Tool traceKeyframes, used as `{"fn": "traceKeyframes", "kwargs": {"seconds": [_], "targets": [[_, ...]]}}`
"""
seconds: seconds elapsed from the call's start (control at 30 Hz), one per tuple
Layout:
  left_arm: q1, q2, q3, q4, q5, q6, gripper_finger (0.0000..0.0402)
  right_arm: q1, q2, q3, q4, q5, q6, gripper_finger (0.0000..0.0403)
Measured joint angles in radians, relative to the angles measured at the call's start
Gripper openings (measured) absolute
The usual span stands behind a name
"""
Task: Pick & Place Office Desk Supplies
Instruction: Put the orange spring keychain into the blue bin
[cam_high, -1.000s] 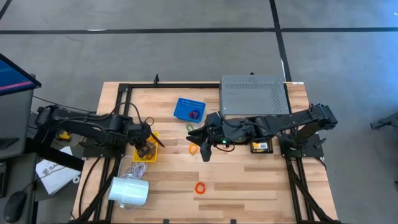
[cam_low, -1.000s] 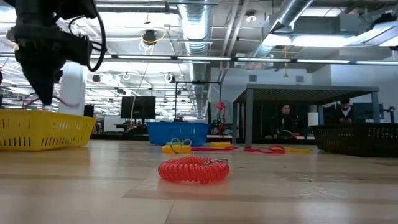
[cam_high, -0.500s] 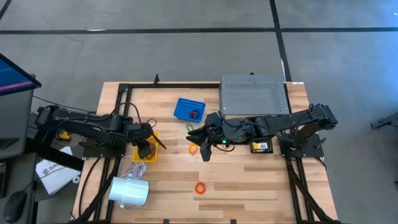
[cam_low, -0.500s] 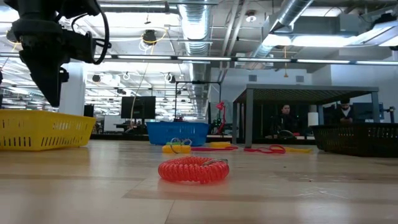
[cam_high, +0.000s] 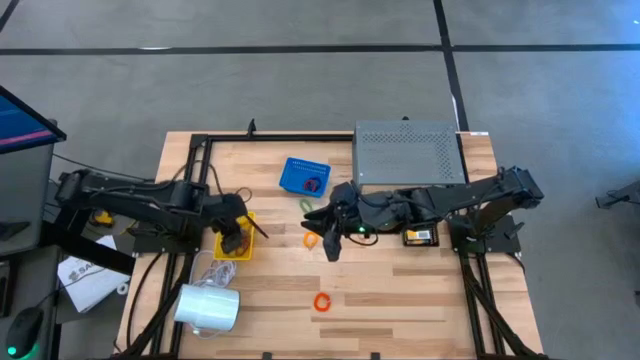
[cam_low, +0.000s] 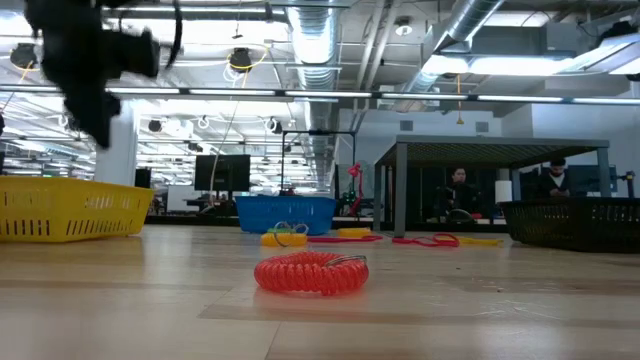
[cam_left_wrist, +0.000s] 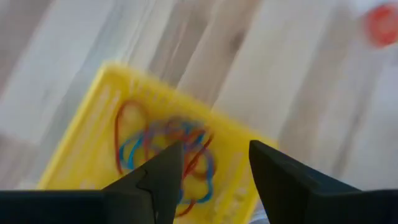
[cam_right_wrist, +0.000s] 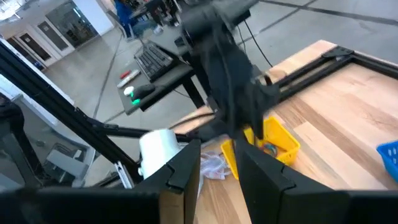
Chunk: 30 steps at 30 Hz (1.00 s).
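The left hand (cam_high: 238, 238) is seen above the yellow tray (cam_high: 246, 252) at the left side of the surface (cam_high: 400, 290); its fingers (cam_left_wrist: 163, 177) stand apart with nothing between them (the gap is plain in the left wrist view). In the tray a tangle of red and blue bands (cam_left_wrist: 168, 146) is seen below that hand.

The right hand (cam_high: 318, 230) is held near the middle of the surface, reaching from the right side. Its fingers (cam_right_wrist: 186, 171) show with a narrow gap and nothing is seen held between them.

A red coil (cam_high: 322, 301) lies alone on the bare wood toward the near edge, well apart from both hands; in the low view it (cam_low: 311, 272) sits in the foreground. A blue tray (cam_high: 304, 176) with bands inside is placed beside the grey shelf (cam_high: 408, 152) at the far side. A green band (cam_high: 307, 205) lies just beside the right hand. A white cylinder (cam_high: 208, 307) rests at the near left corner.
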Motion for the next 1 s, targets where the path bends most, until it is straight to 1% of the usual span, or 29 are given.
{"fn": "traceKeyframes", "kwargs": {"seconds": [0.1, 0.17, 0.27, 0.37, 0.47, 0.63, 0.77, 1.0], "targets": [[0.007, -0.038, 0.072, 0.043, 0.0, 0.07, 0.0168, 0.002, -0.027, 0.0, -0.04, 0.02, 0.003, 0.0098], [0.01, -0.063, 0.11, 0.124, 0.012, 0.101, 0.0162, 0.012, -0.056, 0.0, -0.066, 0.063, 0.002, 0.0097], [-0.001, -0.069, 0.145, 0.256, 0.084, 0.182, 0.0154, 0.028, -0.113, 0.0, -0.145, 0.139, -0.006, 0.0093], [-0.036, -0.025, 0.16, 0.384, 0.154, 0.266, 0.015, 0.042, -0.171, 0.0, -0.231, 0.181, 0.007, 0.0088], [-0.089, 0.063, 0.185, 0.458, 0.181, 0.37, 0.015, 0.057, -0.218, 0.0, -0.303, 0.207, 0.045, 0.0083], [-0.168, 0.257, 0.262, 0.449, 0.182, 0.609, 0.015, 0.086, -0.258, 0.0, -0.401, 0.249, 0.108, 0.0078], [-0.189, 0.403, 0.346, 0.454, 0.181, 0.787, 0.015, 0.104, -0.26, 0.001, -0.44, 0.262, 0.155, 0.0077], [-0.202, 0.616, 0.473, 0.454, 0.177, 0.973, 0.015, 0.118, -0.239, 0.001, -0.482, 0.262, 0.217, 0.0077]]}}
